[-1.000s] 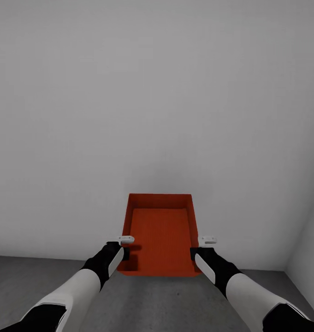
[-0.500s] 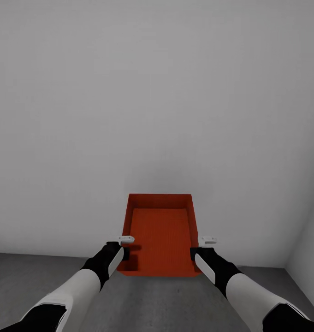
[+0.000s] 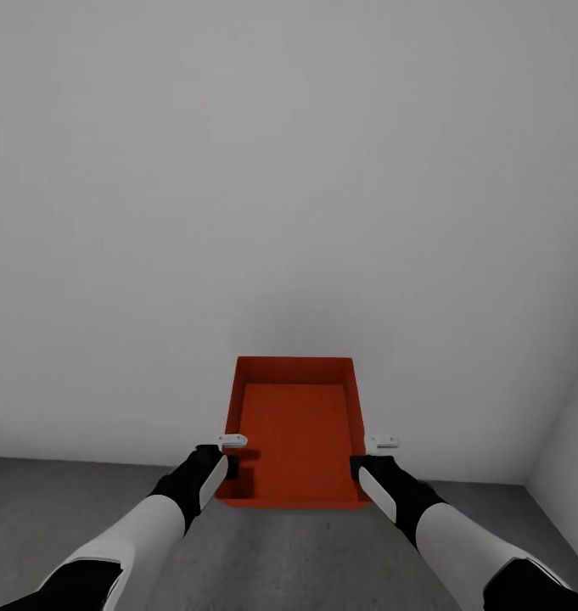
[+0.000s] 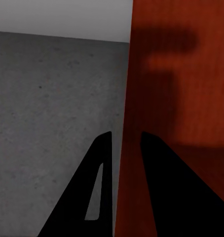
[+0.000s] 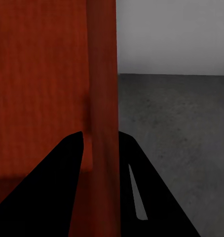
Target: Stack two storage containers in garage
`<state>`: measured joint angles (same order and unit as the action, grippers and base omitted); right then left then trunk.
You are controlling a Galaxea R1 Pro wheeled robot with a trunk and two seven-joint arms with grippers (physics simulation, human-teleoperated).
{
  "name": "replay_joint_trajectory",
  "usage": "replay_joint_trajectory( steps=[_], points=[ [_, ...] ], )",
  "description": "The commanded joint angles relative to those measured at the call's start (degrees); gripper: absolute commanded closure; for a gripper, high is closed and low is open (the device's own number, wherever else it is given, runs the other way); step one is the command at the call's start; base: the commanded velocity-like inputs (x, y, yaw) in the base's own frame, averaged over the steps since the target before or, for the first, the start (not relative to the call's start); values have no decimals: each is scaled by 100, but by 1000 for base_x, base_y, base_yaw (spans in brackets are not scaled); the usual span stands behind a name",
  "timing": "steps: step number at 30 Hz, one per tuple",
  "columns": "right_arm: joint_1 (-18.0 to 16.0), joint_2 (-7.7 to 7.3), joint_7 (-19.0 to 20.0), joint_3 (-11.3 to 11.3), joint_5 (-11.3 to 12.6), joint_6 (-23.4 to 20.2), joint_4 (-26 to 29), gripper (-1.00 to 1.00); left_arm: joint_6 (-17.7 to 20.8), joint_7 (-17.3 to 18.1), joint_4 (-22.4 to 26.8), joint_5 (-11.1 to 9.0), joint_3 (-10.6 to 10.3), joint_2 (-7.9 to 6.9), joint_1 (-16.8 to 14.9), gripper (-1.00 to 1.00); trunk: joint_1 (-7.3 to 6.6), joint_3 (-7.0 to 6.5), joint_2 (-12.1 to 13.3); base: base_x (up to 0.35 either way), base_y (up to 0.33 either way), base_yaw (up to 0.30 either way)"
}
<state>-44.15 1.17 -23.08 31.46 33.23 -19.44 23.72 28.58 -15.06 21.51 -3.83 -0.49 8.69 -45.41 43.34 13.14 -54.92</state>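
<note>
The storage container (image 3: 294, 433) hangs level above the floor (image 3: 59, 501), long axis pointing toward the grey-white wall (image 3: 289, 187). The left end effector (image 3: 228, 454) and right end effector (image 3: 367, 456) each clamp a long side wall.

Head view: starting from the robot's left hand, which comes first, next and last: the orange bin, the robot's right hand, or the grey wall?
1. The orange bin: the left hand grips its left side wall.
2. The right hand: across the bin, gripping its right side wall.
3. The grey wall: beyond the bin's far end, farthest.
</note>
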Motion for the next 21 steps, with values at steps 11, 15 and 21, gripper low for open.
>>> replay_joint_trajectory(
  steps=[11,15,21],
  points=[
    [-15,-10,-56,-114,-186,-51,18,100,69,-70,2,165,-20,3,5,100,243,309,-450,0,0,0],
    [-15,-12,-56,-114,-186,-51,18,100,69,-68,2,164,-18,5,5,100,331,418,-610,0,0,0],
    [-15,-8,-56,-114,-186,-51,18,100,69,-67,2,164,-20,7,5,100,462,581,-851,0,0,0]
  ],
)
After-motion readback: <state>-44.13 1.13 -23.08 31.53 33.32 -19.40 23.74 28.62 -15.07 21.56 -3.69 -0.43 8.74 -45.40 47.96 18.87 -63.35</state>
